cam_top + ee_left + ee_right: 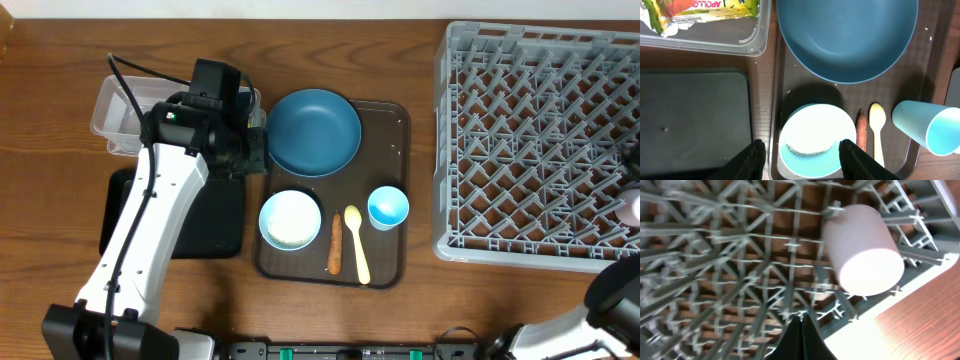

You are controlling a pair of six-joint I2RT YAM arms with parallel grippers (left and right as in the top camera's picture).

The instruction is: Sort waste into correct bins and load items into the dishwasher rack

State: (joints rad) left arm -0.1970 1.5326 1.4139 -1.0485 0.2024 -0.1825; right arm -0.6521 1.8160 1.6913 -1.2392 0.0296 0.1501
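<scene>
My left gripper point(802, 159) is open and empty, above the left side of the brown serving tray, its fingers either side of the pale bowl point(815, 137) that holds white rice point(809, 146). The dark blue plate point(313, 130), orange-brown food stick point(334, 243), pale yellow spoon point(357, 243) and light blue cup point(388, 207) lie on that tray. The yellow-green wrapper point(705, 9) lies in the clear tub point(120, 115). The black tray point(205, 220) is bare. My right gripper point(801, 325) is shut and empty over the grey rack point(540, 140), near the white-pink cup point(862, 250) in it. No tissue is clearly seen.
The brown serving tray point(395, 120) lies between the bins and the rack. My left arm point(150, 220) reaches across the black tray. The white-pink cup point(630, 208) sits at the rack's right edge. Wooden tabletop surrounds everything.
</scene>
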